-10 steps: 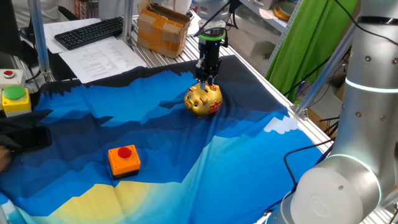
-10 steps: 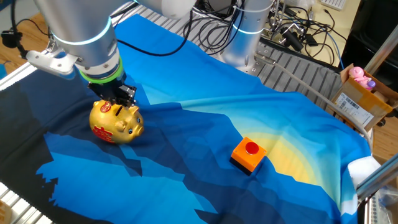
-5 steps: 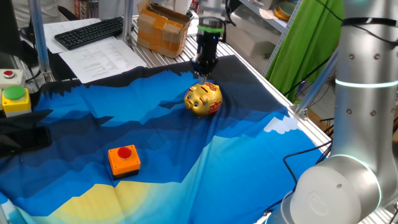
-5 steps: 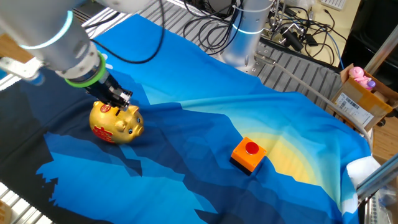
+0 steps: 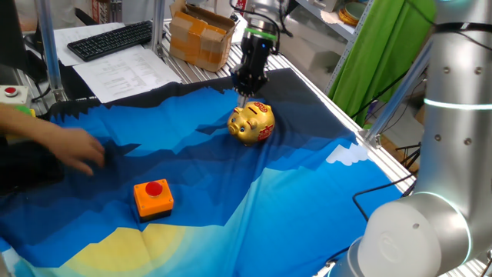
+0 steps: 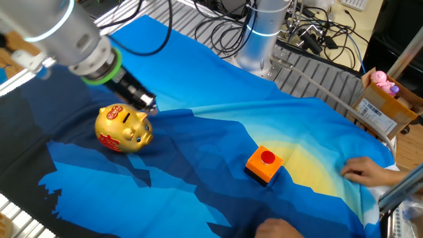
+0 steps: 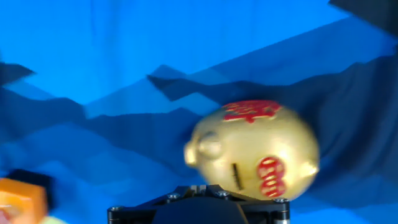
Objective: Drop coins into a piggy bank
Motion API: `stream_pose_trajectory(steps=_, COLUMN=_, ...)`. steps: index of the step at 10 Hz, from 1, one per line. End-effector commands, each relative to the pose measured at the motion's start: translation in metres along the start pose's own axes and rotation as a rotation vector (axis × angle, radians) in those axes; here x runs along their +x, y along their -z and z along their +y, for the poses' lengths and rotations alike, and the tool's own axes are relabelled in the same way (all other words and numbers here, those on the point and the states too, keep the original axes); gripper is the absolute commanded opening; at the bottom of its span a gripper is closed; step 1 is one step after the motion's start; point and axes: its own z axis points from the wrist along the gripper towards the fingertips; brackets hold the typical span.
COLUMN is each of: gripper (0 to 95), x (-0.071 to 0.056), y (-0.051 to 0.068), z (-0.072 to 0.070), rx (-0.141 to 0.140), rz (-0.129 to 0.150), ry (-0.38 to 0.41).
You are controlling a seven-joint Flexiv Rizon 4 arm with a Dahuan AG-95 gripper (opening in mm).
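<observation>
Surroundings: an orange box with a red button [image 5: 154, 197] sits well away from the gripper on the blue cloth [image 5: 231, 192]; a person's hand [image 5: 73, 148] reaches over the cloth's far side from the gripper, and the other fixed view shows a hand [image 6: 367, 172] at the cloth's edge beyond the box.
Beyond the cloth: a cardboard box [image 5: 201, 35], a keyboard [image 5: 110, 39] and papers [image 5: 127, 73] lie past the gripper.
In the way: nothing stands between the fingertips and the bank.
Arm: tilted, the gripper [image 5: 244, 90] pointing down at a slant, tips just above and beside the bank, not touching.
Gripper: fingers look drawn together at the tip in both fixed views, but I cannot tell if they are clenched or holding a coin; the hand view shows only the dark base.
Piggy bank [image 5: 251, 123]: on the cloth right under the fingertips, upright, slot on top [image 7: 236, 176].
Facing: snout [image 6: 146, 134] towards the orange box, long axis running tail to snout along the cloth.
Coins: too small to make out.
</observation>
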Motion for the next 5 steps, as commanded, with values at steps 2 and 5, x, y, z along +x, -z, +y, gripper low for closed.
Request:
stream_pose_trajectory(steps=2, gripper=0.0, x=0.044, y=-0.004, z=0.033, rx=-0.106, rz=0.027, ry=-0.135)
stream_pose_trajectory(steps=5, gripper=0.0, x=0.069, y=-0.017, z=0.043, rx=-0.115, rz=0.021, ry=-0.185)
